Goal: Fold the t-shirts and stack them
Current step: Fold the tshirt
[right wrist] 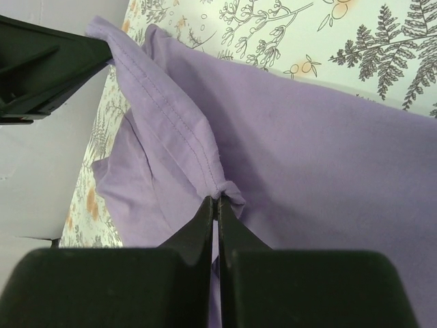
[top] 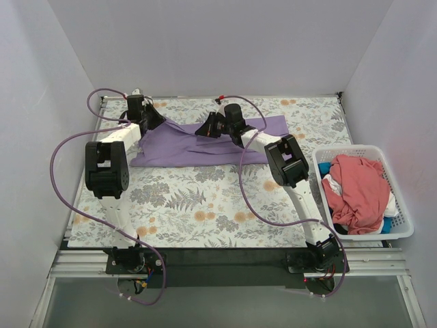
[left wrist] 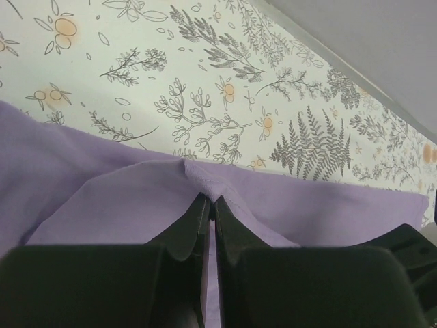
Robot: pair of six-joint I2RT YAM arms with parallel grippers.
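A lavender t-shirt [top: 205,145] lies spread across the far middle of the flowered table. Its stitched hem [right wrist: 179,123] is pulled taut between both grippers, lifted off the table. My left gripper [top: 156,120] is shut on the hem's left end, with the cloth [left wrist: 102,198] pinched at the tips [left wrist: 209,201]. My right gripper [top: 207,128] is shut on the hem further right, and a small bunch of fabric shows at its tips [right wrist: 217,201]. A coral-pink t-shirt [top: 358,191] lies crumpled in the basket at the right.
The white slatted basket [top: 403,212] stands at the table's right edge, holding white cloth [top: 330,184] and blue cloth [top: 386,225] under the pink shirt. Purple cables [top: 75,140] loop beside both arms. White walls close in the back and sides.
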